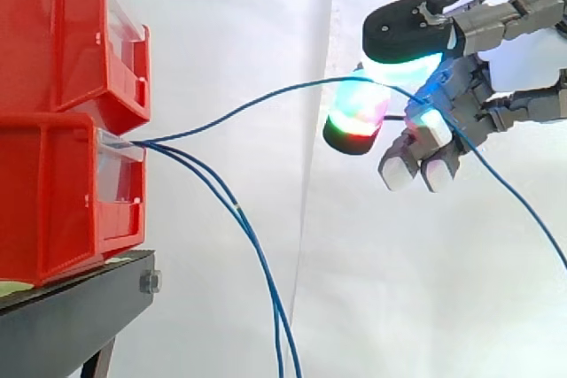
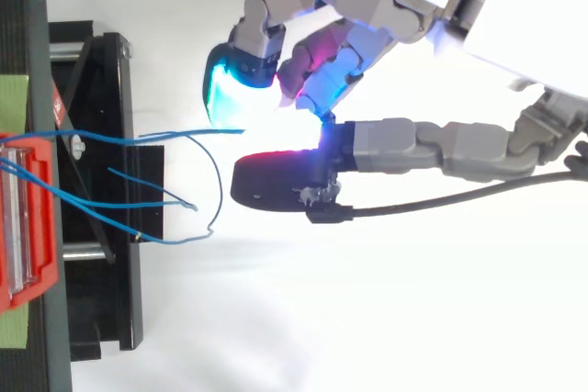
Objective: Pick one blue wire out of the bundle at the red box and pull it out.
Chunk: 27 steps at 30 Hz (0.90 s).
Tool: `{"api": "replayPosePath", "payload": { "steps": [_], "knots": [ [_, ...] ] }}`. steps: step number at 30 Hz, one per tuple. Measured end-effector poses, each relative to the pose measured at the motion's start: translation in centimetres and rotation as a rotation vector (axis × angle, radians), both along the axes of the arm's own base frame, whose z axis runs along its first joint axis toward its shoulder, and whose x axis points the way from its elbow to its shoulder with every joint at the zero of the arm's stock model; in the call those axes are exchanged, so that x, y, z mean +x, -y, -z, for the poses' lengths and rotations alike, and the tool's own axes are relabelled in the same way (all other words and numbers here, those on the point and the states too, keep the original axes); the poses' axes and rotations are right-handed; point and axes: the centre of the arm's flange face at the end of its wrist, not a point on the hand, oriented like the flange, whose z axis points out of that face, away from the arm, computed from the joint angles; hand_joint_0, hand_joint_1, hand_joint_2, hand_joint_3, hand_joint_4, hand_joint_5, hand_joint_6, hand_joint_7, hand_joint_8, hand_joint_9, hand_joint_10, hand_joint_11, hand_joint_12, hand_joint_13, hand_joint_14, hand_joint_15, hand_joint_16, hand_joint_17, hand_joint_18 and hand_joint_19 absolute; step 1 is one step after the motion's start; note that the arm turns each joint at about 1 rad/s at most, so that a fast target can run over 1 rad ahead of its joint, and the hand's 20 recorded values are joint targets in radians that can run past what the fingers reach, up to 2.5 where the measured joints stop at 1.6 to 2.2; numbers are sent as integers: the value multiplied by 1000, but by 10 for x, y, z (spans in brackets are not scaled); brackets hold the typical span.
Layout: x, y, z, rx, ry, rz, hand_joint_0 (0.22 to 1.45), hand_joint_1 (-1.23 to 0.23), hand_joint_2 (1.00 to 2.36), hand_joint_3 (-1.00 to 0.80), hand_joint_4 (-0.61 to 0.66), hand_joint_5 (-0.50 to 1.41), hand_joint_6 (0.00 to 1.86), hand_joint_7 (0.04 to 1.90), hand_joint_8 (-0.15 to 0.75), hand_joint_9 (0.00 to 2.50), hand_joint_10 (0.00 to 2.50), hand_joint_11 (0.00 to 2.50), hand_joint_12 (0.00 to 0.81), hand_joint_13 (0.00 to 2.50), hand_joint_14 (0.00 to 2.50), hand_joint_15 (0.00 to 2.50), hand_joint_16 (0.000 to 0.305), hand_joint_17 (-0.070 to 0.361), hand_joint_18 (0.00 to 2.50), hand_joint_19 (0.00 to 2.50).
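The pinch looks light, so in a pull to the right the blue wire (image 1: 266, 97) could slide through the glowing pads (image 1: 403, 68). It could also drag the two slack wires (image 1: 239, 210) along if they snag at the mouth of the red box (image 1: 53, 201). The hand (image 1: 469, 86), well right of the box, is curled nearly closed. It nips that one wire between its pads, and the wire's free end trails down to the right.

Hand (image 1: 483, 33) level from right, curled fingertips pinching blue wire (image 1: 292, 88)
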Motion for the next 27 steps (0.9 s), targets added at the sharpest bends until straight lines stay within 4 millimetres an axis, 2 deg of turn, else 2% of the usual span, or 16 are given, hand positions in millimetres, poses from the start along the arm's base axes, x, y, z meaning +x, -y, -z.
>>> {"api": "replayPosePath", "payload": {
  "steps": [11, 27],
  "knots": [
    [0, -4, 0, 36, 12, -13, 597, -747, 1023, 9, 61, -83, 866, 881, 262, 1276, 25, 734, 377, 892, 19, 472, 57, 129, 815, 698],
    [-12, -30, 11, 241, -64, -115, 597, -764, 1020, 35, 36, -71, 857, 907, 264, 1296, 25, 700, 390, 877, 20, 457, 60, 136, 809, 678]
  ]
}}
